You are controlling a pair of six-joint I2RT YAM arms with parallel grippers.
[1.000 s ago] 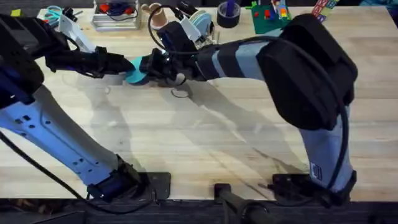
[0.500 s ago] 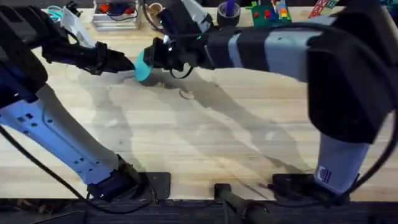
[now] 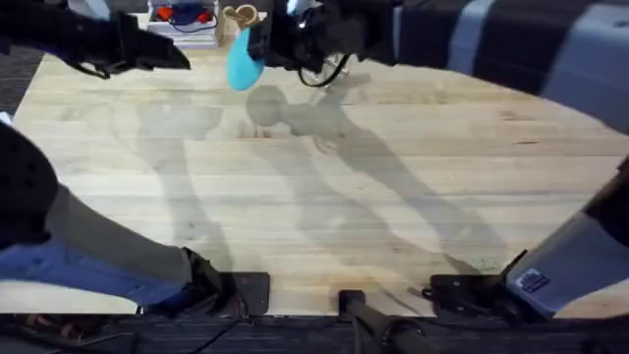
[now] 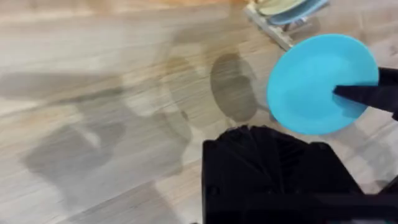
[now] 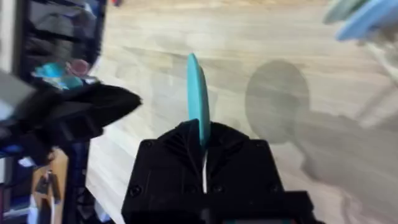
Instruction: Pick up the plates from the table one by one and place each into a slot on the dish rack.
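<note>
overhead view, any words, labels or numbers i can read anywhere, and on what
None can be read.
A small white label on the right arm's base is too blurred to make out.
The teal plate, held by the right gripper, bears no print.

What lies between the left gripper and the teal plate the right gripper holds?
Nothing: in the overhead view only bare table shows between the left gripper and the teal plate.

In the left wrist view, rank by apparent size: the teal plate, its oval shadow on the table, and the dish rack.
1. Teal plate, held up off the table and nearer the camera, so it looks enlarged.
2. Its shadow.
3. Dish rack, cut off by the frame edge, so its rank is unsure.
</note>
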